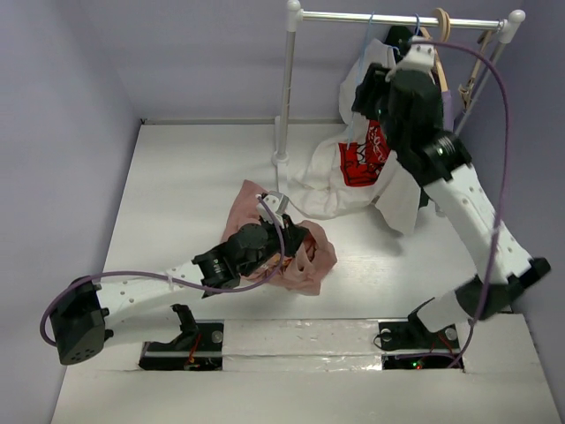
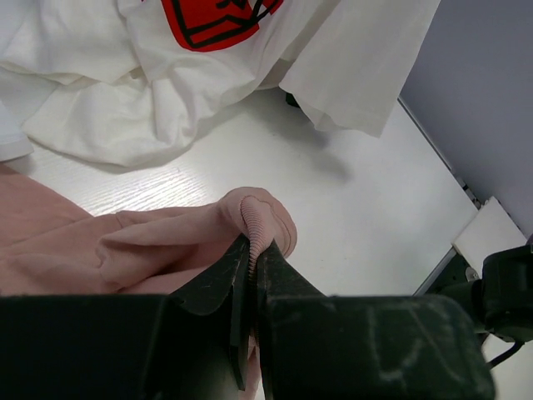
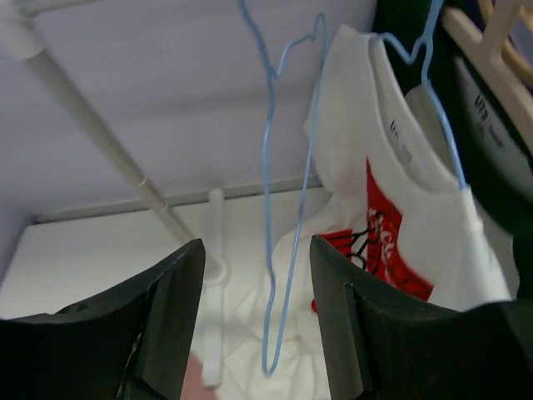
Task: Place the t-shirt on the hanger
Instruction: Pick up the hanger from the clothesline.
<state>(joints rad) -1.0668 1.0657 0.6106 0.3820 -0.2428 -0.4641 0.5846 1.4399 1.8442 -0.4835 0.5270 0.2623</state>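
- Fingers (image 2: 287, 287) of my left gripper (image 2: 252, 254) are clamped on a ribbed fold of the t-shirt (image 2: 83, 242); only the left wrist view shows that pinch.
- My right gripper (image 3: 256, 246) stands wide, with the hanger (image 3: 268, 167) dangling between its fingers, apparently untouched.
- From above, the t-shirt lies bunched just in front of the rack post (image 1: 284, 97), with no clear long axis. The hanger, right of that post, is a narrow loop running up-down.
- The hanger's top is cut off, and my left arm covers much of the shirt.
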